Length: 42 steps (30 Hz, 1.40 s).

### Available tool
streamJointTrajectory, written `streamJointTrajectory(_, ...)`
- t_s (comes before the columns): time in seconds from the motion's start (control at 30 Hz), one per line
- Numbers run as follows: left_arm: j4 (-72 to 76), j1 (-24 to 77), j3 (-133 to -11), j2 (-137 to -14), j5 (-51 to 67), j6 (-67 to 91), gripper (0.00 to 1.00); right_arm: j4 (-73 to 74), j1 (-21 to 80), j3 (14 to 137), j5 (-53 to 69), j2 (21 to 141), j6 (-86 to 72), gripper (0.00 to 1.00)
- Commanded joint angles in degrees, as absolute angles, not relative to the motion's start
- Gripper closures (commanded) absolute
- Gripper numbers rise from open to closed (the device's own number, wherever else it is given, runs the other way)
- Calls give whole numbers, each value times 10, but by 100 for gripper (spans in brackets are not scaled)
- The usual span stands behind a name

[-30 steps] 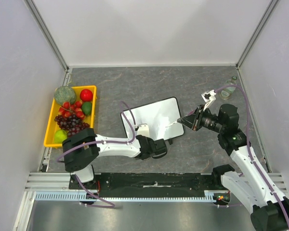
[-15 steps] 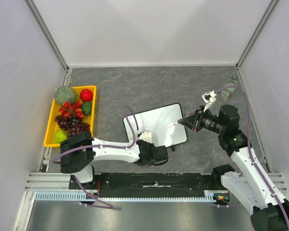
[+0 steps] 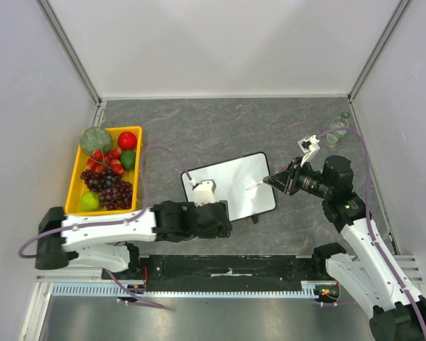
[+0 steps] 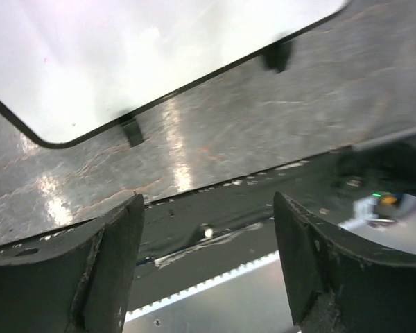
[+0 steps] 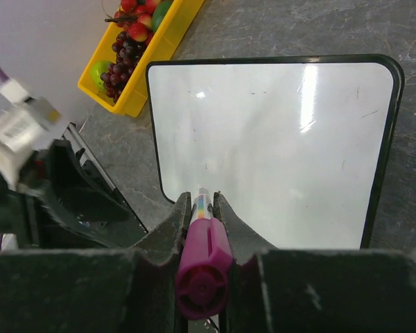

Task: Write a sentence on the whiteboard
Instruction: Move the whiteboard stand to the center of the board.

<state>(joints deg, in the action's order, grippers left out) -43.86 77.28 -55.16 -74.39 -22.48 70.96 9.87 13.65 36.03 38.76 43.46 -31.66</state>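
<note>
right gripper [image 5: 202, 200] is clamped on a pink marker [image 5: 202, 258], butt end toward the cam, tip aimed at the whiteboard [image 5: 277, 152]. left gripper [image 4: 208, 208] has jaws apart w/ nothing btwn them, sitting just off the board's near edge and not touching it.

board lies flat on the grey table [image 3: 199, 121], btwn the two arms and a bit askew. yellow fruit tray [image 3: 72, 186] is well apart on the left.

step, imo: the very start of writing. no words on the board, only a few faint specks. next move needs the tip set down lightly near the start of line one, then steady strokes. nothing pins the board, so too much pressure could prob slide it on its little feet [image 4: 130, 130].

views:
- right wrist shows the grip on the marker and the blank surface.
- top view shows the tip over the board's right part. can't tell there if it touches.
- left wrist shows the empty jaws, black frame and feet. marker isn't in it.
</note>
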Motion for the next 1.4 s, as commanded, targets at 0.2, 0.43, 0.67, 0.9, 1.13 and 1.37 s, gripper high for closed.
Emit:
streamJointTrajectory(0.2,-262,693,-445,-507,-173,542,10,184,134,373,350,360,-274,100)
streamJointTrajectory(0.43,-243,637,-461,-492,-79,479,9,209,134,329,361,297,-280,100)
streamJointTrajectory(0.67,-224,536,-454,-486,28,460,9,218,134,298,370,268,-276,100)
streamJointTrajectory(0.9,-219,454,-479,-521,125,416,9,258,134,326,351,274,-237,100)
streamJointTrajectory(1.13,-224,375,-483,-555,202,381,9,250,134,329,334,283,-236,100)
streamJointTrajectory(1.37,-242,286,-475,-556,279,329,9,235,134,348,318,318,-227,100)
